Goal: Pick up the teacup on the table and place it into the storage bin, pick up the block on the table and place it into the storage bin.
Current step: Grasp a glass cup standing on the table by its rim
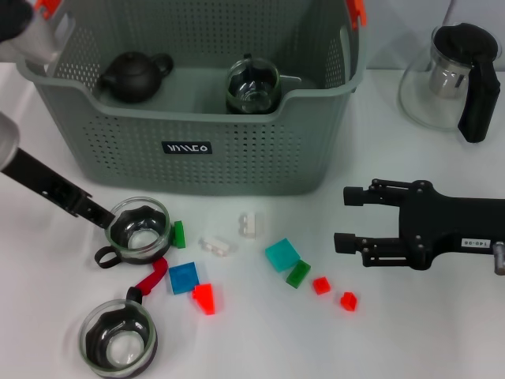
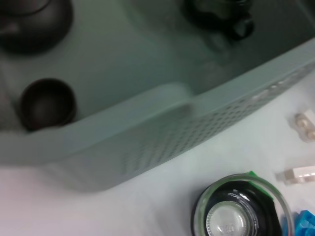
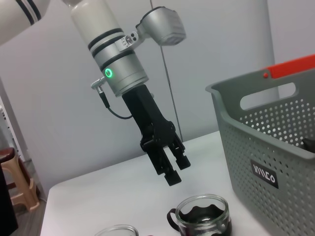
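Bright even light, soft shadows — wrist blur

the storage bin point(image 1: 237, 158) carries a small black label point(image 1: 187, 148) with white letters on its front wall, at the centre left of the head view; the letters are too stylised to read surely. the right gripper point(image 1: 341, 219) has a small white sticker point(image 1: 472, 244) at the right edge, too small to read.
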Controlling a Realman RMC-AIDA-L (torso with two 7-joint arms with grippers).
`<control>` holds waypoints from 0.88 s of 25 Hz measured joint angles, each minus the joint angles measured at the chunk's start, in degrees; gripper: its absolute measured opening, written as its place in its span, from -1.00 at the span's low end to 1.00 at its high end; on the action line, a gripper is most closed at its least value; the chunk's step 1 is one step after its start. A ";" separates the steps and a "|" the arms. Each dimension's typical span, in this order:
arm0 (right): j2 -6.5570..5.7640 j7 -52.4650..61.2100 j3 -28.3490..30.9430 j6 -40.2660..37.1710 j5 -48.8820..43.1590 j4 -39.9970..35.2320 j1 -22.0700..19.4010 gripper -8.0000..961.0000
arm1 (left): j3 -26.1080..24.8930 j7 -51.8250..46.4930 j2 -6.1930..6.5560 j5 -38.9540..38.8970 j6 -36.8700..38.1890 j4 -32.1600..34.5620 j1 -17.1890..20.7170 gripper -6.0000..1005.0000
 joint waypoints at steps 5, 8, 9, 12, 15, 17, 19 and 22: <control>-0.05 0.00 0.63 -0.37 -0.14 0.20 -0.19 0.71 | 3.80 4.79 -0.96 -0.56 -0.65 3.83 2.62 0.49; -0.06 -0.03 0.78 -0.42 -0.29 0.22 -0.23 0.71 | 4.41 13.55 -1.66 -1.38 -0.99 6.16 4.15 0.49; -0.05 -0.06 0.88 -0.45 -0.31 0.21 -0.24 0.71 | 4.78 16.68 -1.83 -1.84 -1.21 6.98 4.73 0.49; -0.06 -0.02 1.12 -0.52 -0.33 0.21 -0.22 0.71 | 5.27 23.44 -1.58 -3.75 -2.01 8.19 5.37 0.49; -0.06 0.04 1.16 -0.69 -0.35 0.22 -0.04 0.71 | 5.37 25.54 -1.20 -3.85 -1.74 7.75 4.24 0.49; -0.06 0.04 1.16 -0.71 -0.36 0.21 0.06 0.71 | 5.67 26.14 -1.20 -3.51 -1.74 7.04 3.59 0.49; -0.06 0.04 1.16 -0.72 -0.36 0.21 0.07 0.71 | 6.95 26.73 -1.41 -2.81 -2.33 4.70 2.67 0.49; -0.13 0.02 1.34 -0.73 -0.28 0.21 -0.20 0.71 | 8.14 26.60 -1.43 -1.79 -3.36 2.21 1.99 0.49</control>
